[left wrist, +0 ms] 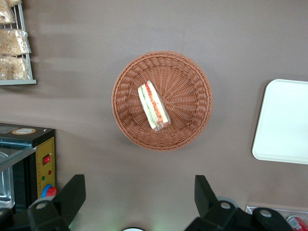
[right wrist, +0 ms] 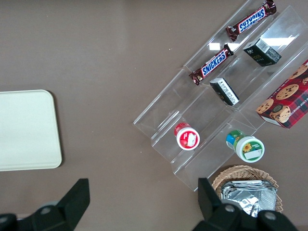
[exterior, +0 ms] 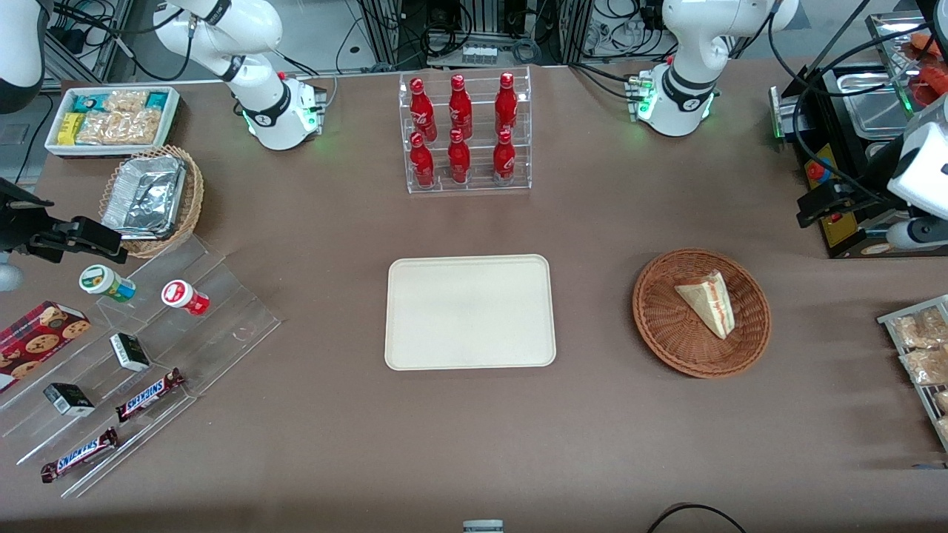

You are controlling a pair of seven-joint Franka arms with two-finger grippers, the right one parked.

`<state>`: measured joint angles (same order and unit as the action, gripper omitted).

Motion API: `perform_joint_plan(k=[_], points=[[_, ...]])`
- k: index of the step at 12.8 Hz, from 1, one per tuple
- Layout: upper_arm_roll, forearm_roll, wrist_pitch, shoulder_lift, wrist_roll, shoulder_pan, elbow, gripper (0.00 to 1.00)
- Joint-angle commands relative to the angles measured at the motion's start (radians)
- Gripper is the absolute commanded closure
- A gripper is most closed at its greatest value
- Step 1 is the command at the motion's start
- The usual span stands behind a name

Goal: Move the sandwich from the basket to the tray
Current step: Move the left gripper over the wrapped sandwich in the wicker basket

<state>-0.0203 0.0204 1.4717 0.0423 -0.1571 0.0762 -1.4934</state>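
Observation:
The sandwich [exterior: 707, 302] [left wrist: 153, 105], a pale wedge with red and green filling, lies in the round reddish-brown wicker basket [exterior: 659, 318] [left wrist: 187, 96]. The cream tray [exterior: 469, 311] [left wrist: 284, 120] [right wrist: 26, 130] lies flat at mid-table beside the basket, with nothing on it. My left gripper [exterior: 815, 207] [left wrist: 139, 192] hangs high above the table, toward the working arm's end and farther from the front camera than the basket. It is open, its black fingers [left wrist: 72, 192] wide apart with only bare tablecloth between them.
A black appliance with steel pans [exterior: 852, 148] and a wire rack of snack packets [exterior: 918, 348] flank the basket at the working arm's end. A rack of red bottles [exterior: 468, 133] stands farther back than the tray. An acrylic snack display [exterior: 111, 355] fills the parked arm's end.

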Motion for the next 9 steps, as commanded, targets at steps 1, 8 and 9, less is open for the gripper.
perform_joint_plan(k=[1, 8, 9], points=[[-0.009, 0.001, -0.01, -0.025, 0.03, 0.005, -0.031, 0.0], [-0.01, 0.027, 0.278, -0.07, -0.01, 0.0, -0.358, 0.0], [-0.01, 0.027, 0.301, -0.061, -0.109, 0.0, -0.387, 0.0]])
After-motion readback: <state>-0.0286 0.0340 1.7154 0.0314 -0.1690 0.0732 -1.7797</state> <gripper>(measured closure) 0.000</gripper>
